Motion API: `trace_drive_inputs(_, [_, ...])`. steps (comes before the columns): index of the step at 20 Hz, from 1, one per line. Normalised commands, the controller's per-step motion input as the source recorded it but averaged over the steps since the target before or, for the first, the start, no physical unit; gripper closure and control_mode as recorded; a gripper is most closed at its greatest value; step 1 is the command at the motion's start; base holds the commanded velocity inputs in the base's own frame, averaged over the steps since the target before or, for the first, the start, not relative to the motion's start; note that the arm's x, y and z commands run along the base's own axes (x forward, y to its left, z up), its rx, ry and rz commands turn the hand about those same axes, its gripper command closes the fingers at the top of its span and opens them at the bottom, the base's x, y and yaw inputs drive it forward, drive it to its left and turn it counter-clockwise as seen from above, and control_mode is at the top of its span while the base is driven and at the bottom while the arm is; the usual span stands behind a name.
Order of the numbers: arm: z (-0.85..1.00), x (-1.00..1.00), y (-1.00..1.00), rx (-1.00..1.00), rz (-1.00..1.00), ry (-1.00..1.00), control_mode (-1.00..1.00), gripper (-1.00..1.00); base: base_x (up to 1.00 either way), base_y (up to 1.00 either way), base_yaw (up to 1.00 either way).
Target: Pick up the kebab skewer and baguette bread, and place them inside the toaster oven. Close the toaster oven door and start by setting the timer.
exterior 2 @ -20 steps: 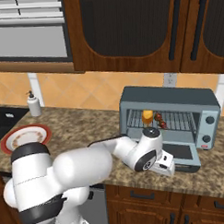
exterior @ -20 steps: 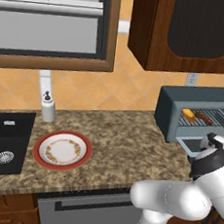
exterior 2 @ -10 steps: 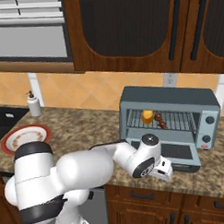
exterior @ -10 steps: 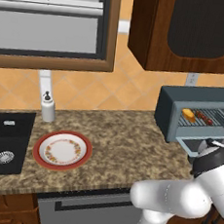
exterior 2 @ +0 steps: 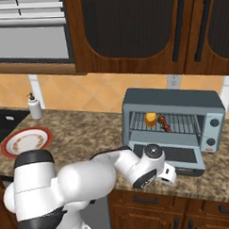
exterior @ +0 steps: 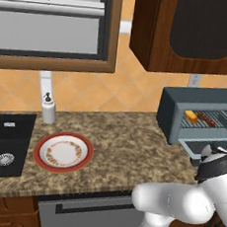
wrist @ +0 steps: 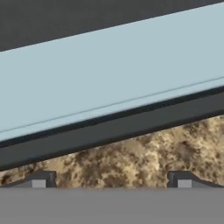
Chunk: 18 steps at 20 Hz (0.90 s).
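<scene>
Lettering: you've got none to read on the oven [exterior 2: 172, 104], its knobs or the soap bottle [exterior: 48, 109]. Your gripper [wrist: 111, 180] sits low at the front edge of the dropped door [wrist: 109, 78], fingers spread to their widest and holding nothing, speckled counter [wrist: 144, 162] showing between them. The door's pale blue-grey edge [wrist: 113, 129] runs just above the tips, tilted across your hand view. Skewer [exterior 2: 164, 123] and bread [exterior 2: 151, 119] lie side by side on the wire rack inside the oven. The door lies flat out over the counter, near its front lip. To the left you've got open counter as far as the plate [exterior: 63, 151] and the sink [exterior: 3, 143].
</scene>
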Motion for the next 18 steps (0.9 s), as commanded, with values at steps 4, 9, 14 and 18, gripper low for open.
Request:
trace_drive_inputs(4, [0.0, 0.36, 0.0, 0.0, 0.0, -0.12, -1.0, -1.0, 0.0, 0.0, 0.0])
trace_drive_inputs(9, [0.12, 0.52, 0.0, 0.0, 0.0, -0.12, -1.0, -1.0, 0.0, 0.0, 0.0])
trace_drive_inputs(14, [0.32, 0.54, 0.0, 0.0, 0.0, -0.11, -1.0, -1.0, 0.0, 0.0, 0.0])
trace_drive_inputs(18, [0.43, 0.5, 0.0, 0.0, 0.0, -0.08, -1.0, -1.0, 0.0, 0.0, 0.0])
